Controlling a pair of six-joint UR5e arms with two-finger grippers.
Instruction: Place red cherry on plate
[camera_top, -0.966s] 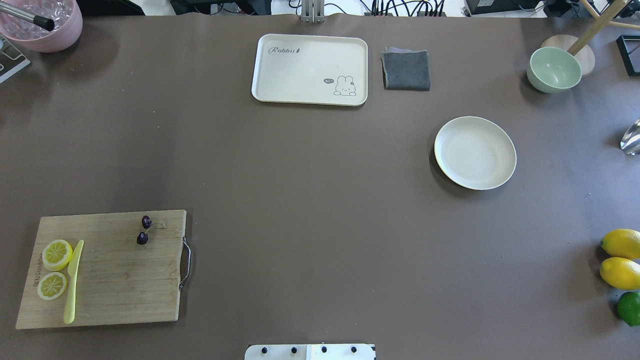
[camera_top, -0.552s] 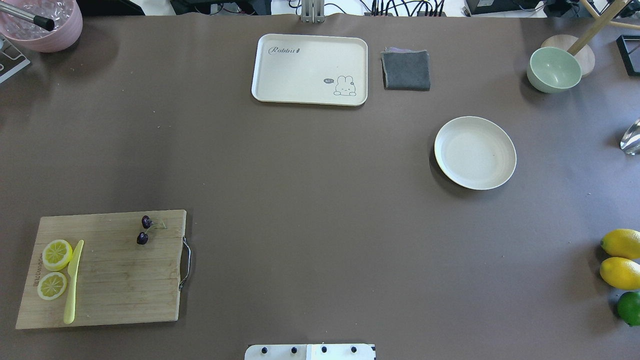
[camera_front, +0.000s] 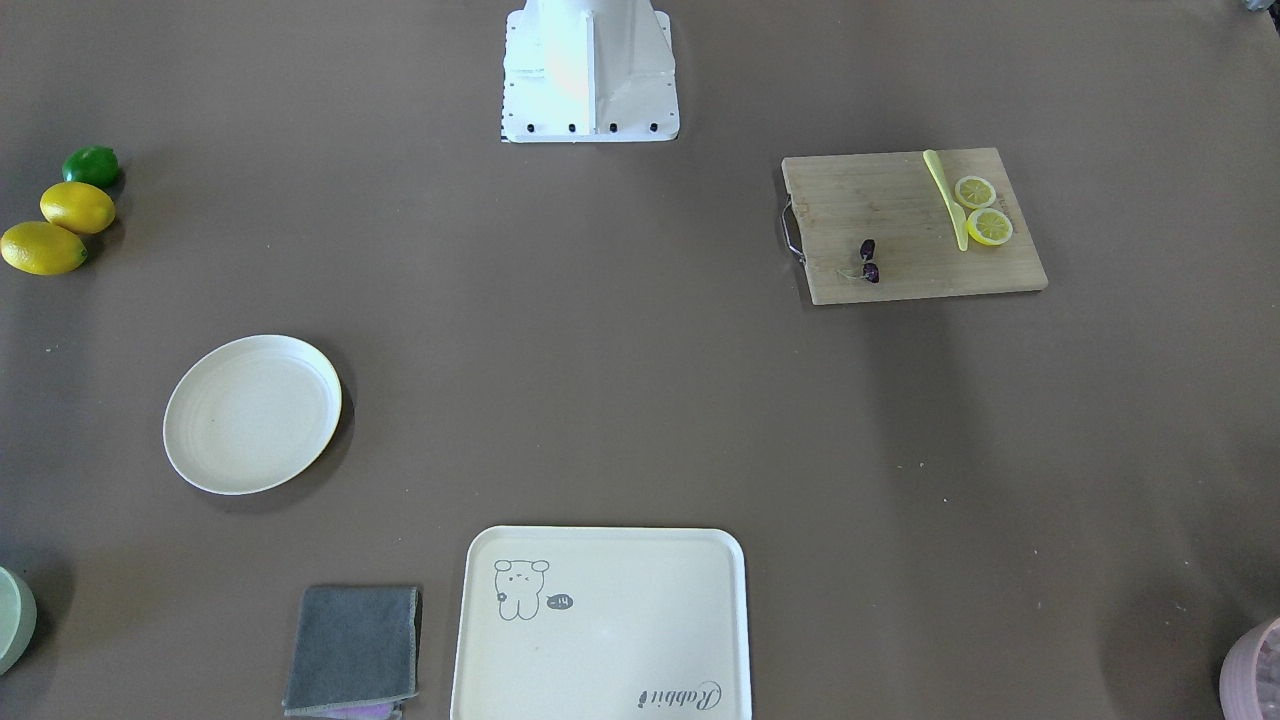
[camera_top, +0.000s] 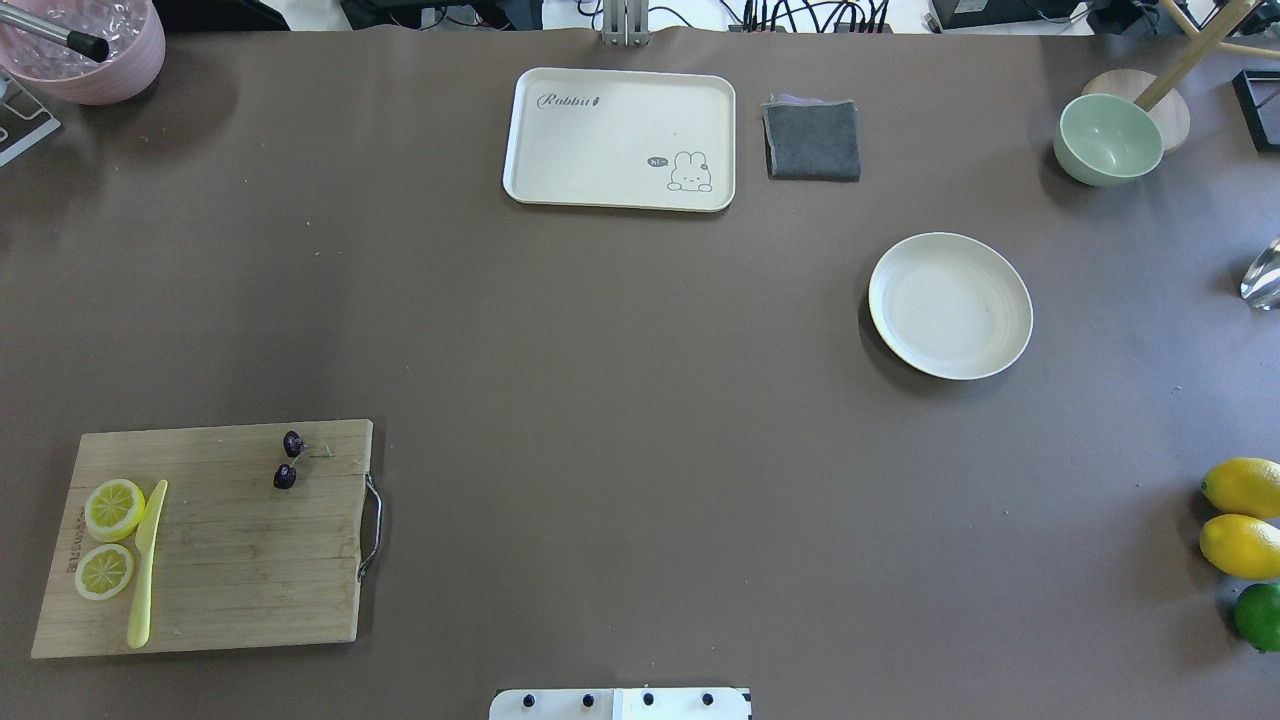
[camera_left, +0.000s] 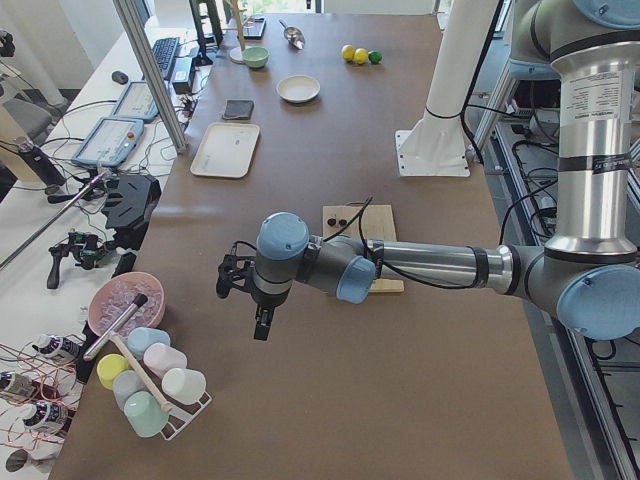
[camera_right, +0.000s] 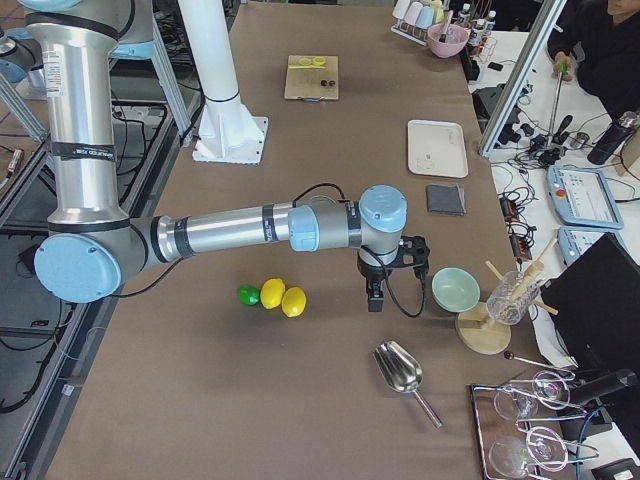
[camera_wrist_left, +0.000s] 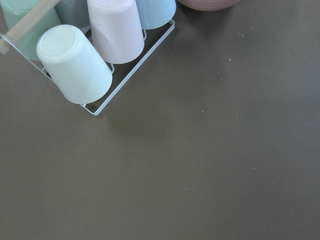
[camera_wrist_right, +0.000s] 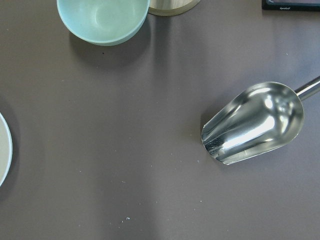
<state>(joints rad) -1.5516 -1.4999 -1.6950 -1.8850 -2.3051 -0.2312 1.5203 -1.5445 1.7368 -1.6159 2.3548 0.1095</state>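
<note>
I see the red cherry (camera_top: 288, 460) at the cutting board's (camera_top: 220, 560) far handle-end corner, across the board from my nearer left gripper (camera_left: 262, 325), jaw state I cannot tell.

Brown table (camera_top: 640, 400): surface inventory.
Directly on it: wooden cutting board (camera_top: 230, 560), round plate (camera_top: 950, 306), rectangular tray (camera_top: 620, 135), folded grey cloth (camera_top: 812, 140), green bowl (camera_top: 1108, 138), two lemons (camera_top: 1243, 487), lime (camera_top: 1260, 615), metal scoop (camera_wrist_right: 255, 122), pink bowl (camera_top: 120, 85).

"Rabbit" on cream tray (camera_top: 620, 125), "hi" speech bubble beside its rabbit drawing
</note>
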